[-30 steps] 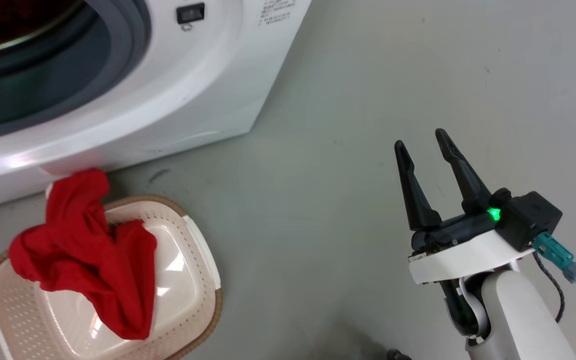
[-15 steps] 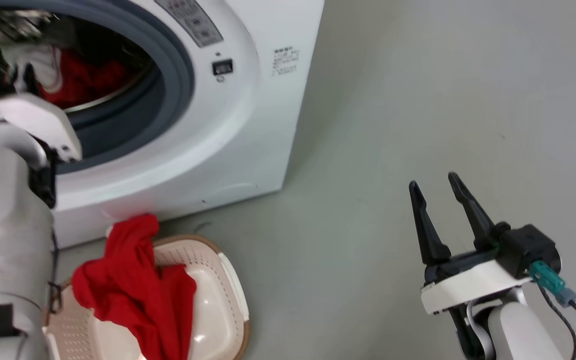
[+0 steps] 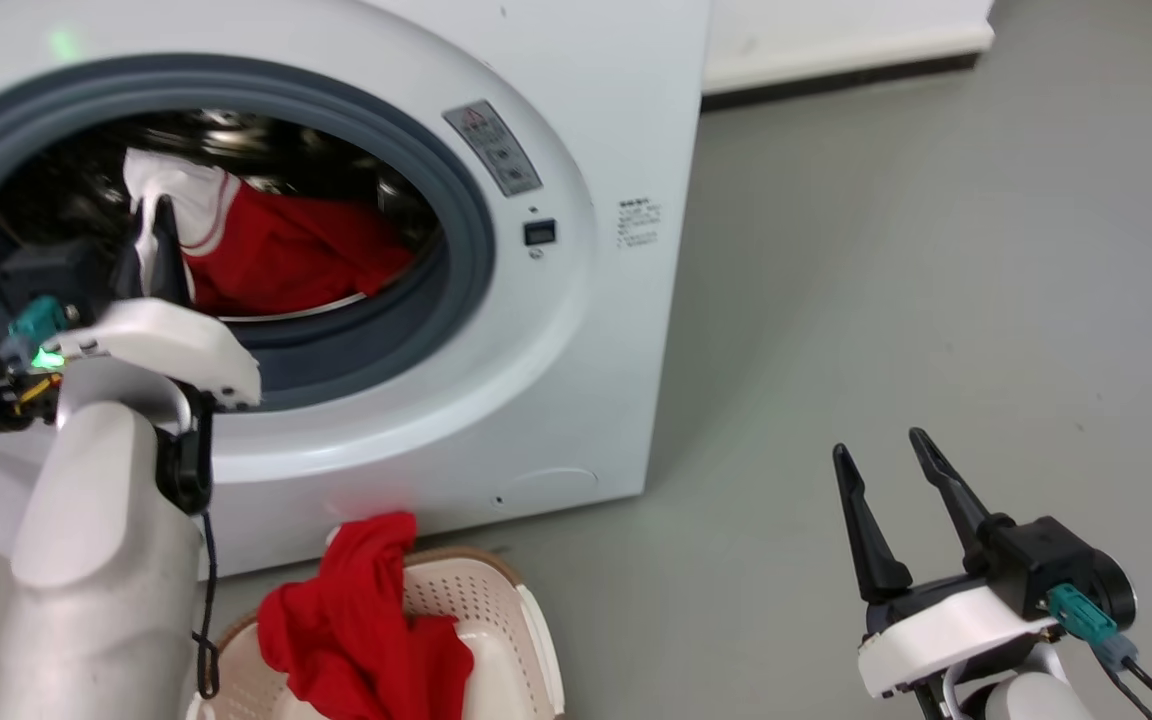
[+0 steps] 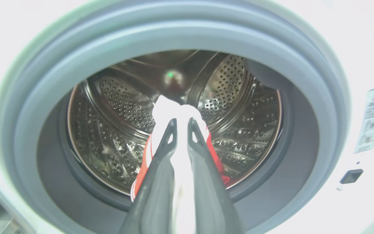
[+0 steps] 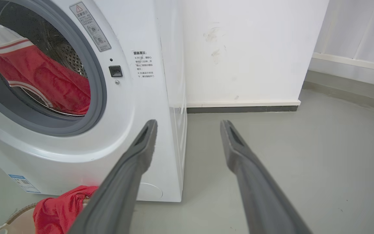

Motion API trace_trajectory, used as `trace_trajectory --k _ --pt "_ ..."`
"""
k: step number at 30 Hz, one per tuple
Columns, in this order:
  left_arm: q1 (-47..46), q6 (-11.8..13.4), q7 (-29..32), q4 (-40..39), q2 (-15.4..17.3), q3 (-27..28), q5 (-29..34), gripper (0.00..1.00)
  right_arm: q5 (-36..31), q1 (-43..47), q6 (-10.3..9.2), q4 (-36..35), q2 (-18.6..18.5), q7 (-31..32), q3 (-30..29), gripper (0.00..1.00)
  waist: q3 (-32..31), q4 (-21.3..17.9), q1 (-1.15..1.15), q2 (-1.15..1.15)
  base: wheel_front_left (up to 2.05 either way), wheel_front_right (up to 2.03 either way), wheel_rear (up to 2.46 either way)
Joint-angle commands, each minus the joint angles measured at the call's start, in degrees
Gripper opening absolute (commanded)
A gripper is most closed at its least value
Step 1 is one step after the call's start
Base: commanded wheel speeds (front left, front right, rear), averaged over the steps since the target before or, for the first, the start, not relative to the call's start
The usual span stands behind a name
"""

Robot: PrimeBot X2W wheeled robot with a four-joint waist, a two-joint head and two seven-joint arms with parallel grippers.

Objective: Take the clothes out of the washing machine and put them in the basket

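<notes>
In the head view, the large white front-loading washing machine (image 3: pixel 576 330) stands with its round mouth facing me. My left fingers (image 3: pixel 158 250) reach into that mouth, together on the white part of the red garment with white stripes (image 3: pixel 286 255), which hangs inside the drum. On the grey floor (image 3: pixel 886 250) just in front of the machine's base sits the small cream perforated plastic basket with a brown rim (image 3: pixel 491 600). The plain bright red garment (image 3: pixel 366 620) lies in it, with one end draped up over the rim on the machine's side. My right fingers (image 3: pixel 861 530) hover well off to the machine's right, apart and with nothing between them.

In the left wrist view, my left fingers point straight into the perforated steel drum (image 4: pixel 115 107), framed by the grey rubber ring (image 4: pixel 304 97). They are clamped nearly shut on a bunch of white fabric, and red cloth hangs below on either side of them.

In the right wrist view, my right fingers stand wide apart over bare floor, beside the machine's front corner. The striped garment shows through the machine's mouth, raised at its white end. The plain red garment spills over the basket's rim below the machine's front. A white wall (image 5: pixel 239 48) rises behind the machine.
</notes>
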Motion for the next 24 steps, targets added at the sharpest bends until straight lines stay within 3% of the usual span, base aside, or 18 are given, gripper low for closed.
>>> trace_trajectory --k 1,9,16,17,24 --pt "2.82 0.32 -0.4 -4.15 -0.55 0.3 -0.21 0.0 -0.21 1.1 -0.04 -0.59 0.02 0.36 -0.38 1.0 -2.79 2.15 0.01 0.0 0.0 0.0 0.0" --pt "12.61 1.74 0.07 -25.35 -2.1 0.0 0.11 0.0 -0.43 3.12 -0.04 -2.54 0.03 1.78 -1.39 1.0 -4.73 4.18 0.01 0.0 0.0 0.0 0.0" --pt "17.24 3.49 4.02 -46.37 -1.85 -0.49 0.66 0.0 -0.16 3.61 -0.04 -3.39 0.04 2.38 -0.94 1.0 -5.06 5.38 0.01 0.0 0.0 0.0 0.0" --pt "18.53 4.15 5.84 -53.78 -1.82 -0.86 0.82 0.0 0.19 3.92 -0.04 -3.63 0.02 2.17 -0.95 1.0 -4.98 5.87 0.01 0.0 0.0 0.0 0.0" --pt "24.17 5.41 10.08 -62.98 -3.0 -2.34 -0.16 0.0 0.15 3.26 -0.04 -4.21 0.03 1.94 -1.48 1.0 -3.27 6.88 0.01 0.0 0.0 0.0 0.0"
